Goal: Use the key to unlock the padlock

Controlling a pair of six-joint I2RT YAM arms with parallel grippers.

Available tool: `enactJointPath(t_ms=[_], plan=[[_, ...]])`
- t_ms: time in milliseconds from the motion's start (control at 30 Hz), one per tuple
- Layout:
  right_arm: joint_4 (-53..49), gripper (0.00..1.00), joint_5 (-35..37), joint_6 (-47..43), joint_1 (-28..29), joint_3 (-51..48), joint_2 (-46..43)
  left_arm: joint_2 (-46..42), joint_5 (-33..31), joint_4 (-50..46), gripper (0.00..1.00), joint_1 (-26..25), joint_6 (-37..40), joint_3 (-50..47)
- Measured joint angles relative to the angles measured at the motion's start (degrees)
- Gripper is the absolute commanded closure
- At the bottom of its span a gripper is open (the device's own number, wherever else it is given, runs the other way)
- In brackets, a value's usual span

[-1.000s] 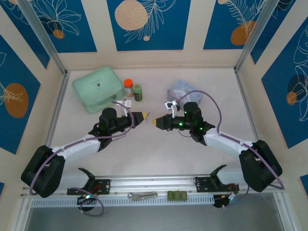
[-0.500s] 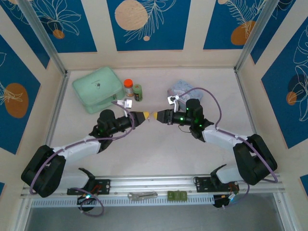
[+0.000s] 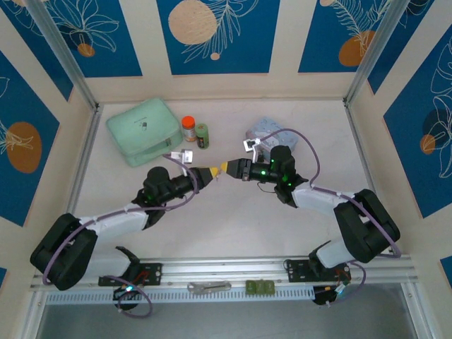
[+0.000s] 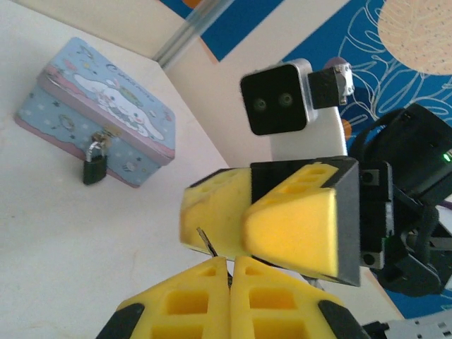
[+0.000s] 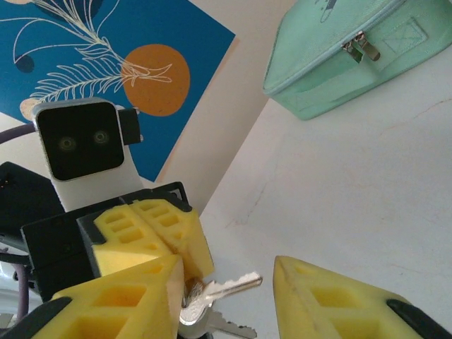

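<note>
so far nothing is unlocked: the padlock (image 4: 94, 166) hangs with its shackle shut through the hasp of the light-blue tin (image 4: 106, 106), which sits on the worktop (image 3: 233, 219) behind the right arm. the key (image 5: 229, 285), on a small ring with another, is up in the air at mid-worktop, pinched in the left claw (image 4: 229, 263), whose yellow fingers are pressed together on it. the right claw (image 3: 227, 167) faces it tip to tip with its fingers part open, the key's blade lying in the gap between them. this looks like a handover not yet completed. left to do, as i judge it: close on the key, carry it to the padlock, insert and turn.
</note>
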Motion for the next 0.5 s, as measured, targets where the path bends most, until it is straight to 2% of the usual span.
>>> enactJointPath(t_ms=[500], plan=[[-1.20,0.67,-3.23,2.64,1.20,-0.02,-0.42,-2.64,-6.40,2.89,1.00,-2.36,0.20,-1.77]])
